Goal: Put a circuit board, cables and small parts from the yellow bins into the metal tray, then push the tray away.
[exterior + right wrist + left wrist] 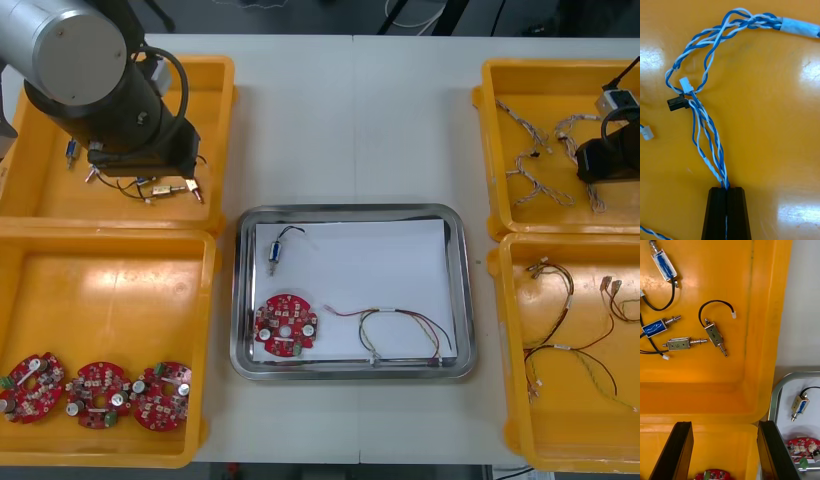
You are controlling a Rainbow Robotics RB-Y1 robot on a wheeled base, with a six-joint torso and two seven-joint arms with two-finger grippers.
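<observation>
The right gripper (727, 189) pinches the blue-white cable (756, 21) between its jaws.

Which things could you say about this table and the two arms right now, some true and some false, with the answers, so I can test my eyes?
1. The shiny metal tray holds one round red circuit board. True.
2. The right gripper hangs open. False: it is shut on a twisted blue and white cable in the far yellow bin on the right.
3. The left gripper is open and holds nothing. True.
4. A blue and white cable already lies in the tray. False: the tray has a red and yellow cable and a small metal part.
</observation>
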